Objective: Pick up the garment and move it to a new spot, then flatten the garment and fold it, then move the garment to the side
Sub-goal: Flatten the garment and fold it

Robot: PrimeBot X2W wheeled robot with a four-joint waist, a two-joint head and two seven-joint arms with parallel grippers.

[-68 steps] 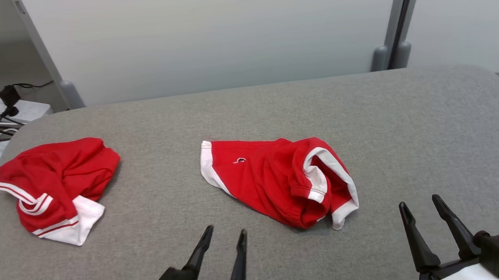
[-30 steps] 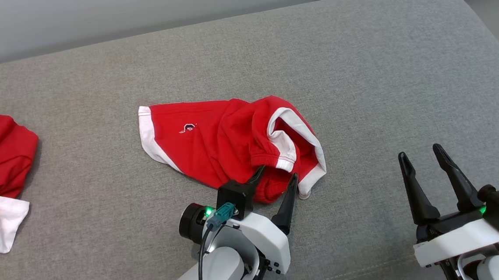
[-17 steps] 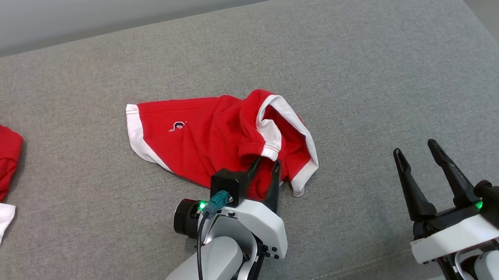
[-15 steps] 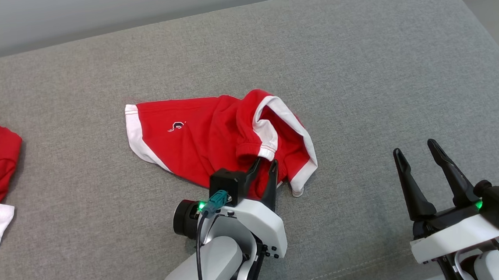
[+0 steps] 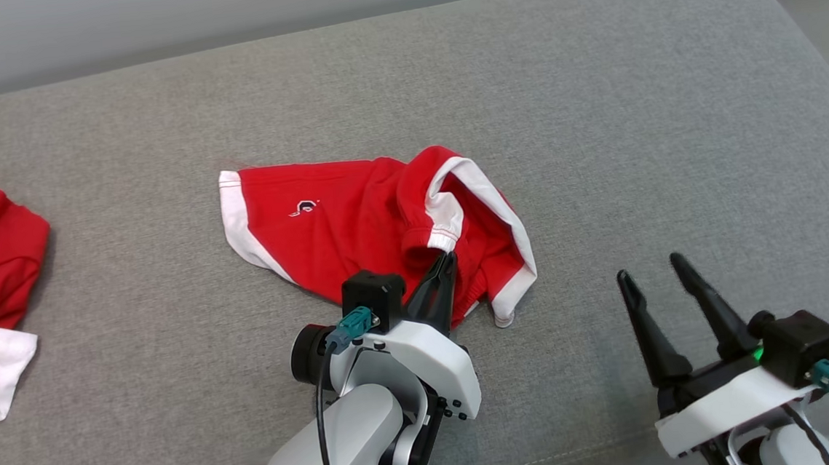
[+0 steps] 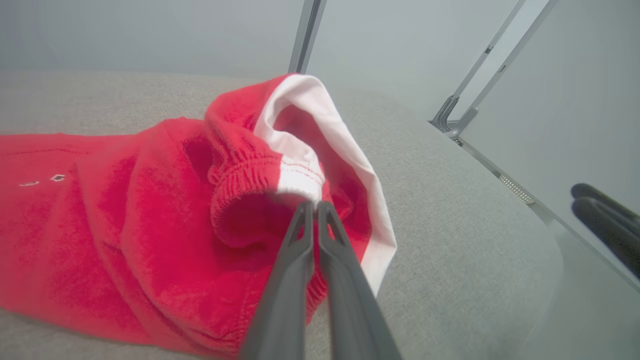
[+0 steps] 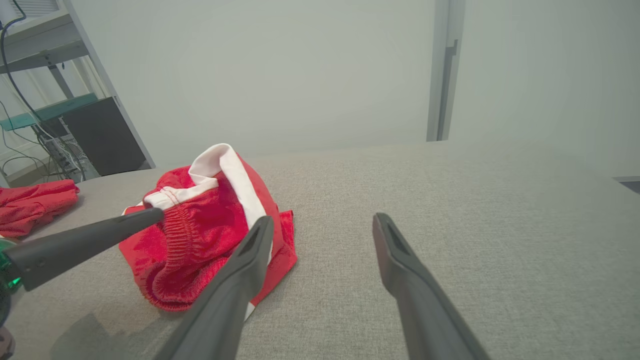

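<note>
Red garment cuff pinched betw. L gripper tips.

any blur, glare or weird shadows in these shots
Head view: sharp, with soft even light, no glare, and only a faint shadow under the red shorts. Left wrist view: the left claw and the nearest folds look soft. Right wrist view: the right claw blurs up close, and the wall looks hazy.

Head looks down; 2 wrist views (low, close) share garment.
</note>
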